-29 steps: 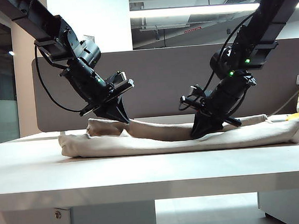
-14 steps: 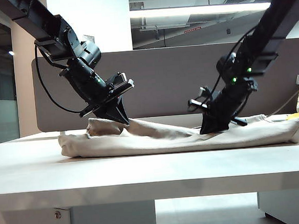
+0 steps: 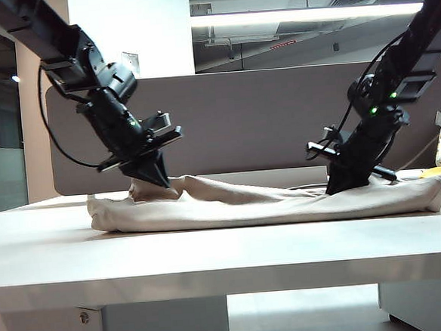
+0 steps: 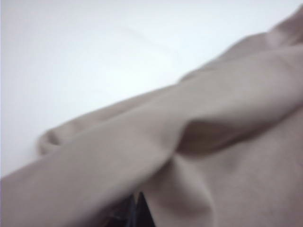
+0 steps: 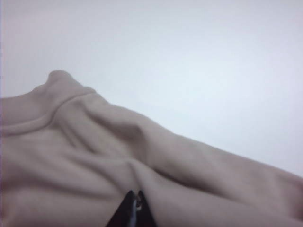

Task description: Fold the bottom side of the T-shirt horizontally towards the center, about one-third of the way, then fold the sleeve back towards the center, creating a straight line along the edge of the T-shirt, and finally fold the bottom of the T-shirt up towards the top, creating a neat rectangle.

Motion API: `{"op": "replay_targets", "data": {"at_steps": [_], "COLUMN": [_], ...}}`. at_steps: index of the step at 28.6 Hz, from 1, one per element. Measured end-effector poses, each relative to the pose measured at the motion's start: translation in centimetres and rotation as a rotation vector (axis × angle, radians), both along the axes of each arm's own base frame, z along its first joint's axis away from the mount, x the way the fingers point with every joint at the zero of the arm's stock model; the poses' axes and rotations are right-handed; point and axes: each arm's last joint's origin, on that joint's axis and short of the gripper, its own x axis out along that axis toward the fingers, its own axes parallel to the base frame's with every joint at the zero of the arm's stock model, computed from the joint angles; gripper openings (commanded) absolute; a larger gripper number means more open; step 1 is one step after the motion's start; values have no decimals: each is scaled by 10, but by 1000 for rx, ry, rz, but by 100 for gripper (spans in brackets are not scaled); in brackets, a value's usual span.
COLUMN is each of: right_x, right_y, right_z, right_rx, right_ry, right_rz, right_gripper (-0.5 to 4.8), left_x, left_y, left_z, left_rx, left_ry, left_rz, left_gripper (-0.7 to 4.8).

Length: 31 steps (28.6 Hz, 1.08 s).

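T-shirt [image 3: 269,206] apparently pinched beneath left gripper [image 3: 159,181] and right gripper [image 3: 342,188].

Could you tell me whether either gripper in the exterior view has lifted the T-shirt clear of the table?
No: the T-shirt lies along the table, with the left gripper and right gripper pinching folds low against it.

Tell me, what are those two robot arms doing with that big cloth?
They are folding a beige T-shirt that lies across the white table. The left gripper is shut, pinching the cloth near the shirt's left end. The right gripper is shut too, pinching the cloth nearer the right end. The shirt looks bunched into a long, low strip, not a neat rectangle yet.
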Motion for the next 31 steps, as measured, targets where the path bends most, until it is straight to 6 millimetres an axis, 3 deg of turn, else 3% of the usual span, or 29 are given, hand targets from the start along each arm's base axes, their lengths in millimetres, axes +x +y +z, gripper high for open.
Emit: {"op": "replay_targets", "data": {"at_steps": [5, 10, 19, 24, 31], "right_x": [-7, -17, -35, -54, -96], "right_y": [2, 4, 1, -7, -13], "right_z": [34, 74, 77, 99, 104], "right_rx": [-39, -34, -57, -58, -58], "right_ry": [-66, -139, -21, -69, -100], "right_rz": [45, 53, 75, 62, 51], "right_gripper": [-7, -7, -7, -7, -7], "left_x": [1, -4, -36, -63, -112], "left_y": [14, 22, 27, 37, 52], "left_z": [8, 33, 78, 78, 80], "left_rx": [20, 17, 46, 56, 36], "left_ry": [-21, -73, -158, -186, -267], "left_rz": [48, 69, 49, 74, 103], "left_gripper": [-6, -6, -6, -6, -6]}}
